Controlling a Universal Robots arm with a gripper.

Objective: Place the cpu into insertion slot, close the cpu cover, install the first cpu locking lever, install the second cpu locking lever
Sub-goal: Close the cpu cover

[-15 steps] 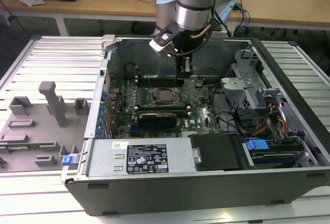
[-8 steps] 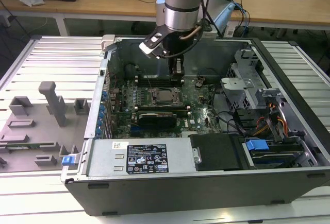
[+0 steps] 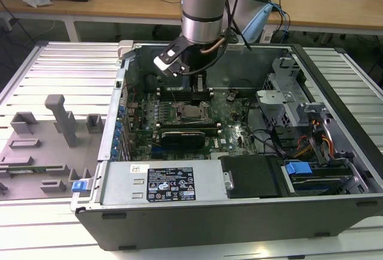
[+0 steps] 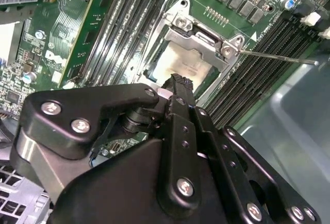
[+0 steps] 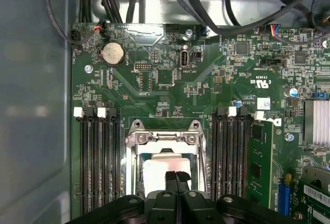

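Observation:
In the exterior view my gripper (image 3: 200, 85) hangs inside the open computer case, just above the insertion slot (image 3: 191, 112). Both wrist views show the silvery cpu cover (image 5: 164, 137) (image 4: 198, 33) lying down over the slot. A pale square face, the cpu (image 5: 154, 170) (image 4: 180, 62), fills its window. My gripper (image 5: 177, 176) (image 4: 178, 80) is shut, its black fingertips pressed together over that pale face with nothing seen between them. A thin locking lever (image 4: 278, 58) sticks out sideways from a corner of the cover, over the memory slots.
Long black memory slots (image 5: 98, 157) (image 5: 229, 152) flank the socket on both sides. A black expansion card (image 3: 182, 135) lies just in front of it. Cables and a drive cage (image 3: 287, 92) crowd the exterior view's right. A grey fixture (image 3: 48, 134) stands outside the case.

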